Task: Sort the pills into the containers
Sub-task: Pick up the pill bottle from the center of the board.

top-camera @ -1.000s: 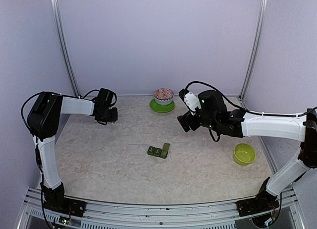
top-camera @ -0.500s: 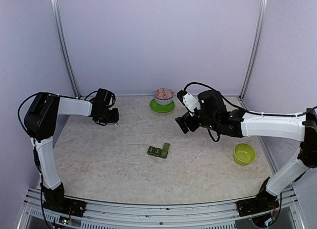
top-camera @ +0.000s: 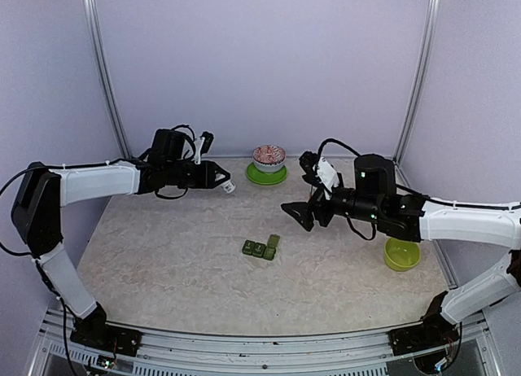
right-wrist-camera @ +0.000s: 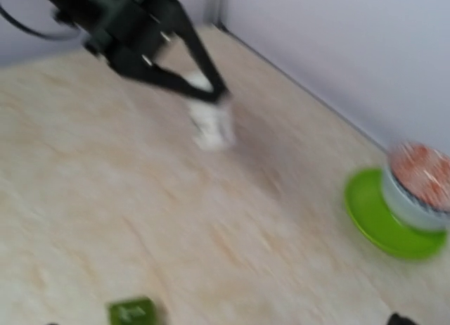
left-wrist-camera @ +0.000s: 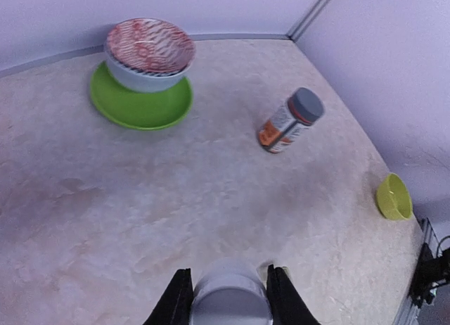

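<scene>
My left tool [top-camera: 221, 179] was clamped on a small white object [left-wrist-camera: 230, 302] over the table [top-camera: 163, 254], and my right tool [top-camera: 298, 215] hung wide open, holding nothing. The containers [top-camera: 260, 247] sat on the table, apart from both tools.

No writing can be read anywhere. The pill bottle [left-wrist-camera: 290, 121], right of centre in the left wrist view, bears an orange-and-white label [left-wrist-camera: 278, 130], its print too blurred.

Both arms reach inward, left gripper [top-camera: 223, 181] clamped on a white bottle [top-camera: 230, 186], right gripper [top-camera: 295, 216] spread wide, empty.
</scene>
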### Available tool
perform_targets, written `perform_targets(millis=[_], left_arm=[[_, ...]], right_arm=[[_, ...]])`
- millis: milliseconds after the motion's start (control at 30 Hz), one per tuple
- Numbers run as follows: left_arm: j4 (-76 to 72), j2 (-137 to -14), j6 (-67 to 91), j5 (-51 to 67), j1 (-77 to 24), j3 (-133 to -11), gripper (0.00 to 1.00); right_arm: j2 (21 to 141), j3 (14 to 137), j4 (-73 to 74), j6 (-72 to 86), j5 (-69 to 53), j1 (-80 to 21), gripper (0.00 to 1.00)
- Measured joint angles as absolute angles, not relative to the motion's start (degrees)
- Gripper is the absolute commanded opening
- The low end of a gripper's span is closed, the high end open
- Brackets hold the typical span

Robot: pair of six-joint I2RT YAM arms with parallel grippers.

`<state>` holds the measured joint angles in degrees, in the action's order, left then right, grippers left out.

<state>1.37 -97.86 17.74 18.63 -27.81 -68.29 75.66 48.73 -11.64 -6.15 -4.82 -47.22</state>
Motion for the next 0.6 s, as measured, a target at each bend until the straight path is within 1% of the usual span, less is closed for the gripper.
perform_targets(millis=[267, 467, 600], left_arm=[[-5.41, -93.82, 17.98, 27.75, -35.42, -67.13, 0.06], [-15.55, -89.97, 19.59, 32.95, -39.24, -62.41, 0.06], [-22.39, -89.52, 22.35, 35.94, -40.95, -60.16, 0.06]], right_arm=[[75.26, 46.57, -19.16, -4.97, -15.84, -47.20, 0.99], [74.98, 44.58, -24.32, -3.49, -20.91, -47.20, 0.96], [74.78, 43.00, -27.77, -2.63, -22.74, -47.20, 0.94]])
